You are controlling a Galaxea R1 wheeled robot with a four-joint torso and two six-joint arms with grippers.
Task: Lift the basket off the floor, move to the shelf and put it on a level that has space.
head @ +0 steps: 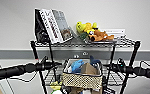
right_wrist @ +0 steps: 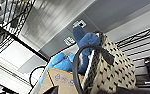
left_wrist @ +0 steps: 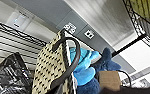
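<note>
Basket between your two claws at the wire shelf

Your beige woven basket (head: 82,80), white-rimmed, holding blue plush and a cardboard box, sits between the left claw (head: 58,64) and right claw (head: 108,66); whether either grips it, you cannot tell. Black shelf (head: 135,51) posts flank both claws; books and plush crowd the tier above.

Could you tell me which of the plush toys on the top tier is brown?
The brown plush toy, lying right of the yellow one, which is bright yellow instead.
</note>
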